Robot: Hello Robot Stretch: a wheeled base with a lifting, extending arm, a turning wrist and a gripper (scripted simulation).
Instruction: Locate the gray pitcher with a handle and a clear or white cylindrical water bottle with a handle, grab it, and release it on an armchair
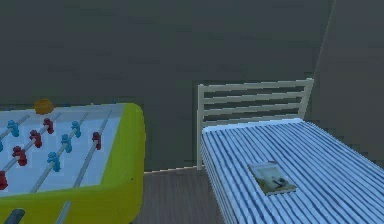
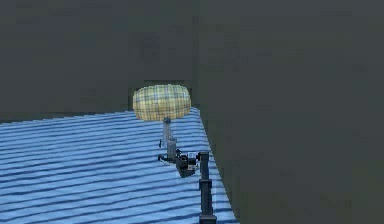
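Note:
My gripper [image 2: 167, 140] shows in the arm side view at the end of the dark arm [image 2: 206, 190], towards the far right corner of a blue striped bed [image 2: 80, 160]. Its thin fingers reach toward a yellow plaid pillow [image 2: 161, 101] lying on the bed just behind them. With the pillow and bedcover at and behind the fingers, I cannot tell whether the gripper holds anything. In the forward view the same bed [image 1: 300, 150] lies at the right, with a white slatted headboard [image 1: 255, 100].
A flat book or magazine [image 1: 272, 177] lies on the bedcover. A yellow foosball table [image 1: 120, 150] stands at the forward view's left, with an orange ball [image 1: 43, 105] on its far rim. A strip of floor [image 1: 175, 195] runs between table and bed. Dark walls close in behind.

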